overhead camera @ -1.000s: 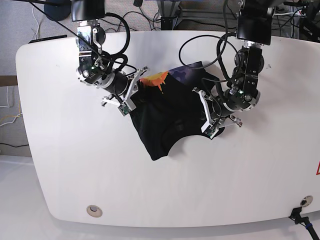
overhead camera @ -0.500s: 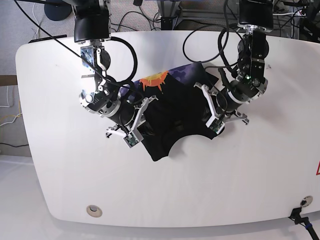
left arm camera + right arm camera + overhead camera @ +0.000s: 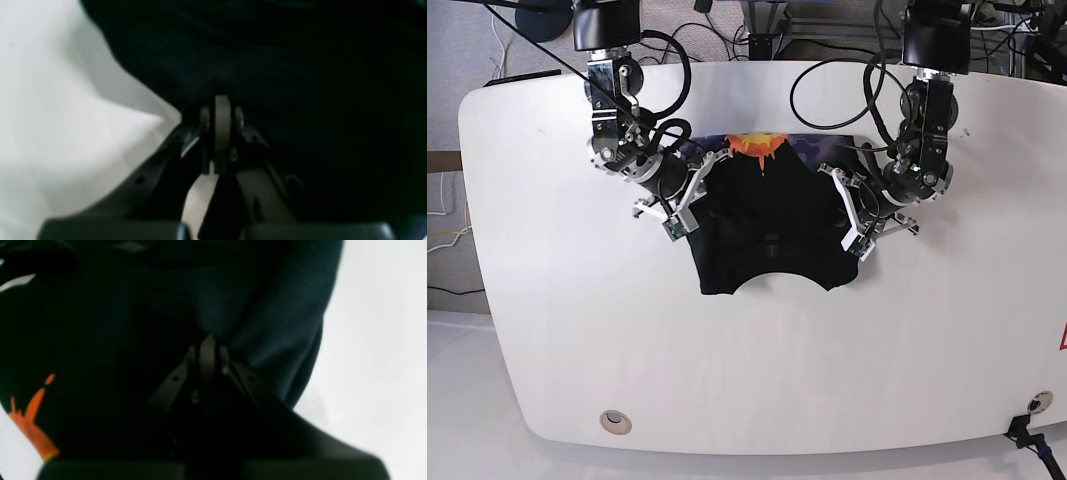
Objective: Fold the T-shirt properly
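The shirt (image 3: 772,235) now hangs squarer between the arms, its lower hem level instead of slanting to a point. The right gripper (image 3: 689,195) sits about as high as before, and the orange print (image 3: 758,146) lies further right.

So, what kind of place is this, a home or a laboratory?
Most likely a robotics laboratory. Two robot arms work over a bare white table, holding a black T-shirt. Loose black cables trail behind, and grey carpet covers the floor.
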You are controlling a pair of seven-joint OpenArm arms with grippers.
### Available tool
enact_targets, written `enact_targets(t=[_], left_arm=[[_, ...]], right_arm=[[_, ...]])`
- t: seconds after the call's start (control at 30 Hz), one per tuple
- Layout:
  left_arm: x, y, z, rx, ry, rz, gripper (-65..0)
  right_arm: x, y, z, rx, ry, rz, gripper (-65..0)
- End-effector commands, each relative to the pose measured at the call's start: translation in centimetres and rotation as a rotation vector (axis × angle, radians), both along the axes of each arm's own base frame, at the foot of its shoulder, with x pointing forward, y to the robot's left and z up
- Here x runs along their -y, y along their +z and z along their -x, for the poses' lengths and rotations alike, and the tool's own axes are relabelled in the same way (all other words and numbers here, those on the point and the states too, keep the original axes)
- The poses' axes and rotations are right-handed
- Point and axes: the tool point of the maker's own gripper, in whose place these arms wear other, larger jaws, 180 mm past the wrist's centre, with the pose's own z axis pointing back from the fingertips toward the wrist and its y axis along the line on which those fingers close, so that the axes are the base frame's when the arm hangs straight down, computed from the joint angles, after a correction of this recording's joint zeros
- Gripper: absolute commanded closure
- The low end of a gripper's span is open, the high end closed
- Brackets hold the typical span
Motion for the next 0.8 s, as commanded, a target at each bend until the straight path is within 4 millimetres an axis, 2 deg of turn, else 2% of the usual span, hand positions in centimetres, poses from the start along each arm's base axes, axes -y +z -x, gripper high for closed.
enact_targets(t=[0.0, 0.07, 0.17, 0.27, 0.37, 0.5, 0.57, 0.63, 0.7, 0.77], left_arm=[[0.0, 1.3, -1.4, 0.044, 0.002, 0.013, -0.3], [0.1, 1.8, -1.7, 0.058, 0.001, 0.015, -0.3], [0.3, 4.2, -2.2, 0.132, -0.006, 0.018, -0.3], [-0.4, 6.4, -1.6, 0.2, -0.009, 0.002, -0.3], [-1.2, 9.3, -1.5, 0.305, 0.023, 0.027, -0.3], [-2.0, 12.3, -1.3, 0.514, 0.076, 0.163, -0.3], [-3.0, 12.7, -1.1, 0.582, 0.137, 0.227, -0.3], [-4.7, 12.7, -0.7, 0.639, 0.216, 0.25, -0.3], [-5.7, 12.3, 0.3, 0.661, 0.269, 0.249, -0.3], [-5.9, 11.6, 1.9, 0.643, 0.285, 0.241, -0.3]], right_arm=[[-0.4, 2.4, -0.8, 0.074, 0.004, -0.03, 0.0], [-0.6, 2.6, -0.5, 0.08, 0.006, -0.032, 0.0], [-0.5, 3.3, -0.8, 0.103, 0.008, -0.028, 0.0], [-0.6, 6.4, -2.3, 0.193, 0.009, -0.024, 0.0], [1.2, 9.4, -3.6, 0.273, -0.086, -0.006, 0.0], [3.0, 12.5, -4.9, 0.402, -0.232, -0.063, 0.0], [4.6, 12.4, -4.7, 0.451, -0.295, -0.032, 0.0], [5.3, 11.5, -3.7, 0.475, -0.333, 0.018, 0.0], [5.6, 10.4, -1.8, 0.467, -0.345, 0.045, 0.0], [6.7, 9.5, 0.6, 0.44, -0.381, 0.049, 0.0]])
